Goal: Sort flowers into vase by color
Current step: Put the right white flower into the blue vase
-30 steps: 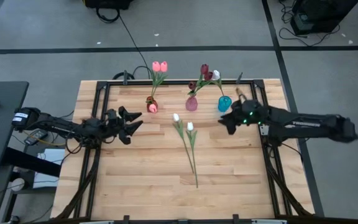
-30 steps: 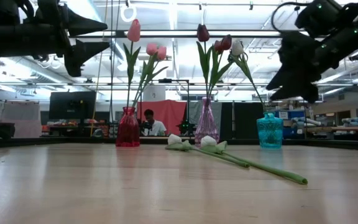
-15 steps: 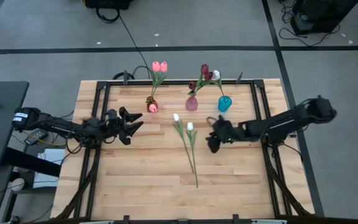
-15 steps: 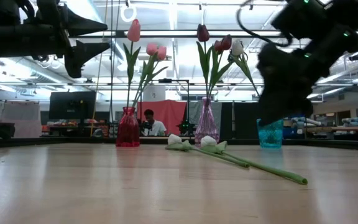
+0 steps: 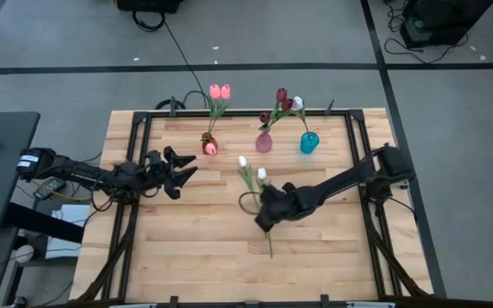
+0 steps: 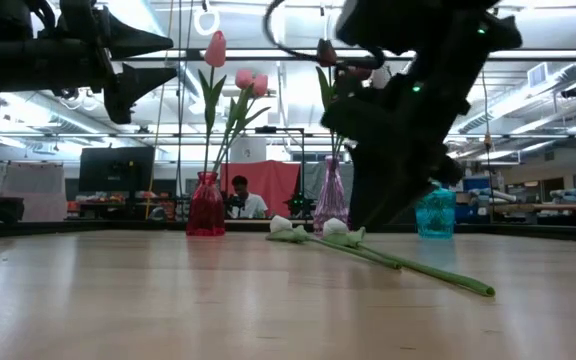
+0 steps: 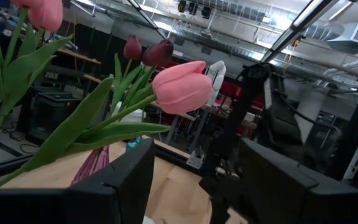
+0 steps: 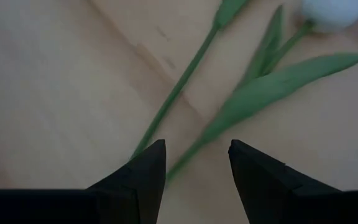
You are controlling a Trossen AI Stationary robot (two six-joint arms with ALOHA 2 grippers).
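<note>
Two white tulips (image 5: 253, 175) lie flat on the table, heads toward the far edge, stems (image 8: 173, 93) running toward the near edge. My right gripper (image 5: 264, 216) hovers open just above those stems; in the right wrist view its fingers (image 8: 143, 171) stand on either side of them without touching. A red vase (image 5: 210, 146) holds pink tulips (image 7: 182, 87), a purple vase (image 5: 264, 142) holds dark red ones, and a teal vase (image 5: 309, 142) holds one white tulip. My left gripper (image 5: 187, 164) waits open in the air, left of the red vase.
The three vases stand in a row near the table's far edge (image 5: 246, 114). Bare wood lies in front of the tulips, toward the near edge. A person (image 6: 240, 198) sits in the room far behind the table.
My right arm has swung from beside the teal vase toward the table's left and near edges and come down over the stems of the lying white tulips. The tulips have stayed where they were.
</note>
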